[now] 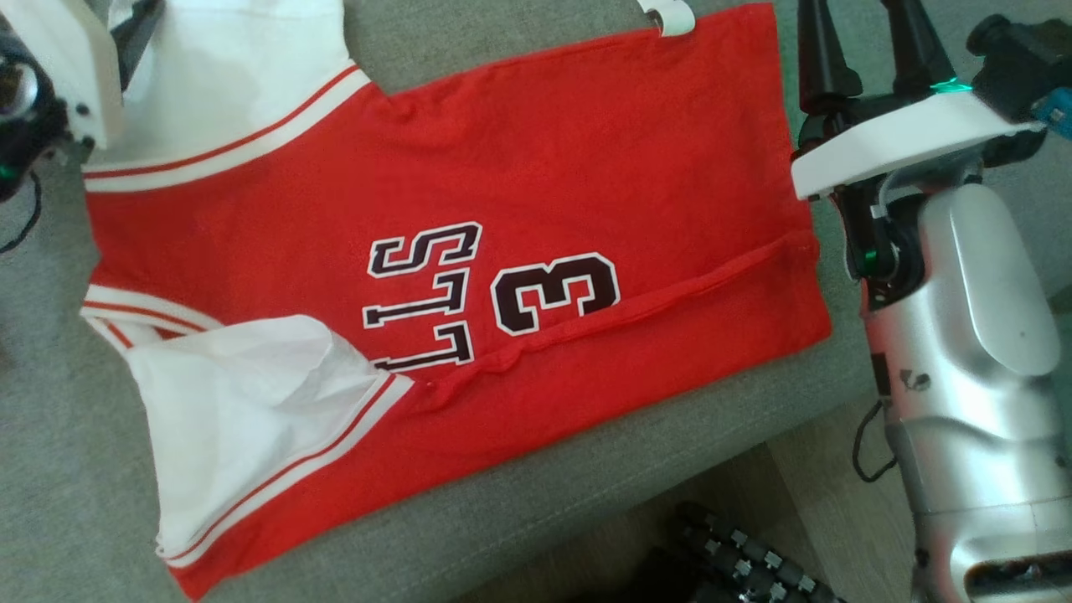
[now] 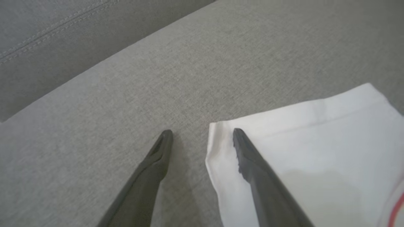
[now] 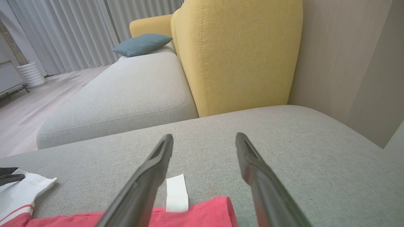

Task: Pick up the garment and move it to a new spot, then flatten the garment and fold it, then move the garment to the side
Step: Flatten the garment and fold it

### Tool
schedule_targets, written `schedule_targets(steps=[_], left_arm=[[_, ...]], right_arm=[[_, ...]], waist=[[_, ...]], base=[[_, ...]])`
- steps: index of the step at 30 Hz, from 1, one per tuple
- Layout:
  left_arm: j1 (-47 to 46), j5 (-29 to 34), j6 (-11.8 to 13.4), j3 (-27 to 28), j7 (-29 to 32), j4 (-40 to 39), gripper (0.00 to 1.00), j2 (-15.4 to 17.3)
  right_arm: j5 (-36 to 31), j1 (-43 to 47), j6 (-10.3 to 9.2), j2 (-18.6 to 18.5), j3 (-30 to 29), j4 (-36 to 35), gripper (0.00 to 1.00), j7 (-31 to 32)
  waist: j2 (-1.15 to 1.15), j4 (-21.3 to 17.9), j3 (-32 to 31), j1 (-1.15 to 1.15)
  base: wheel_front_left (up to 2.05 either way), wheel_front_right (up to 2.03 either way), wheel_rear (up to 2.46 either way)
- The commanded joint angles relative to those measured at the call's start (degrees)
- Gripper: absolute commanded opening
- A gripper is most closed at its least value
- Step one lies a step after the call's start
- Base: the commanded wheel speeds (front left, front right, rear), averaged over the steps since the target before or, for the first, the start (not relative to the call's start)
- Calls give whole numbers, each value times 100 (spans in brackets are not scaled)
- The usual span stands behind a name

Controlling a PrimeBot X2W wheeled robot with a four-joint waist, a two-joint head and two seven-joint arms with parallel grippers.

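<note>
The garment (image 1: 586, 167) is a red jersey with white sleeves and dark lettering, spread nearly flat on the grey sofa cushion (image 1: 50, 469). A long crease runs across its lower part. My left gripper (image 2: 202, 132) is open at the corner of the far white sleeve (image 2: 315, 142), one finger over the cloth and the other over bare cushion. The left arm's white wrist housing (image 1: 59, 67) sits at the head view's upper left. My right gripper (image 1: 871, 33) is open beside the jersey's hem corner, above the cushion. In the right wrist view its fingers (image 3: 151, 179) straddle the white tag (image 3: 176, 192) on the red hem (image 3: 195, 214).
The cushion's front edge (image 1: 636, 452) runs diagonally, with wooden floor and the robot's dark base (image 1: 737, 561) below it. A yellow backrest (image 3: 236, 53) rises behind the cushion, and a second grey seat (image 3: 126, 91) with a teal pillow (image 3: 142, 44) lies beyond.
</note>
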Motion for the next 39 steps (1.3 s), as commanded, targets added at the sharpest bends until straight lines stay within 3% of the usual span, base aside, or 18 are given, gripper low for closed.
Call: schedule_targets(steps=[1, 5, 6, 7, 11, 17, 20, 25, 39], left_arm=[[-283, -129, 5, 61, 80, -164, 100, 193], [-296, -448, 5, -262, 226, -458, 100, 299], [-304, -518, 5, -338, 243, -518, 73, 327], [-317, -577, 5, -398, 236, -557, 2, 347], [-375, -754, 5, -575, 106, -678, 0, 334], [-445, -867, 5, -655, -618, -814, 0, 153], [-360, -996, 5, -672, -1007, -983, 0, 38], [-183, -1152, 5, -734, -1522, -1418, 0, 18], [204, -998, 4, -864, -1655, -2234, 0, 76]], right_arm=[[53, -171, -4, -11, 101, -219, 100, -43], [14, -187, -4, -11, 69, -171, 100, -39], [-1, -196, -4, -11, 51, -150, 100, -39], [-17, -206, -4, -11, 29, -127, 100, -38], [-134, -264, -4, -11, -116, -13, 100, -1], [-420, -398, -4, -11, -417, 283, 100, 201], [37, -469, -4, -11, -687, 632, 100, 423], [-296, -715, -4, -15, -1070, 1376, 100, 766], [-1474, -1045, -4, -513, -1718, 2813, 100, 1706]], waist=[[0, -10, 37, 0], [0, -20, 53, 0], [0, -13, 44, 0], [0, 1, 31, 0], [0, 128, -51, 0], [0, 497, -295, 0], [0, 734, -481, 0], [0, 1148, -760, 0], [0, 1629, -811, 0]], base=[[0, 0, 0], [0, 0, 0], [0, 0, 0], [0, 0, 0], [0, 0, 0], [0, 0, 0], [0, 0, 0], [0, 0, 0], [0, 0, 0]])
